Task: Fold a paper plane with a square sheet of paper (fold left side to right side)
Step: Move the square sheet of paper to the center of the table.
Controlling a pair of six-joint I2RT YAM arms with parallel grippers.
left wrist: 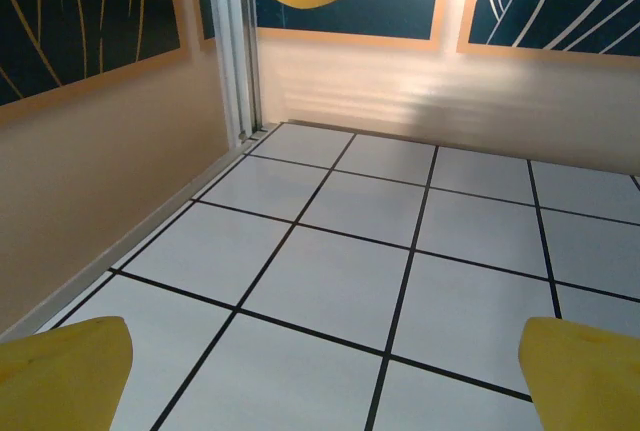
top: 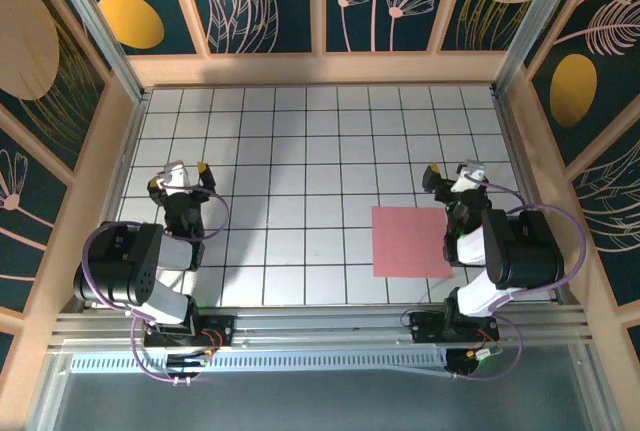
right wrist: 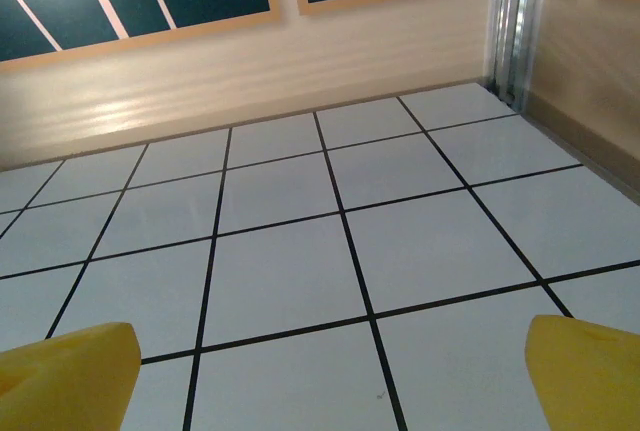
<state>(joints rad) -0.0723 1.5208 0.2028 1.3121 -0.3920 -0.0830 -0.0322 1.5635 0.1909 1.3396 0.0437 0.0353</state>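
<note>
Flat on the white tiled table [top: 300, 151], in its near right part: the square sheet of paper [top: 412, 241], salmon-pink, plain, unfolded, with no crease to be seen. Edges in line with the black tile joints. Right edge partly covered by the right arm [top: 510, 251], which reaches over it from the near rail [top: 320, 323].

Just beyond the sheet's far right corner, above bare tiles: the right gripper [top: 456, 171], fingers spread wide, holding nothing and not touching the paper. From the right wrist, the same right gripper [right wrist: 325, 376] with its yellow pads [right wrist: 65, 376] far apart in the two bottom corners, only white tiles and black joints between them, and a pale wall [right wrist: 250, 61] with dark panels ahead.

On the left side of the table, well apart from the sheet: the left gripper [top: 180, 175], likewise spread wide and empty, pointing towards the far wall. From the left wrist, the left gripper [left wrist: 325, 381] with a yellow pad [left wrist: 60, 376] in each bottom corner, bare tiles between, the left side wall [left wrist: 90, 151] close by and a metal corner post [left wrist: 235, 41] ahead.
</note>
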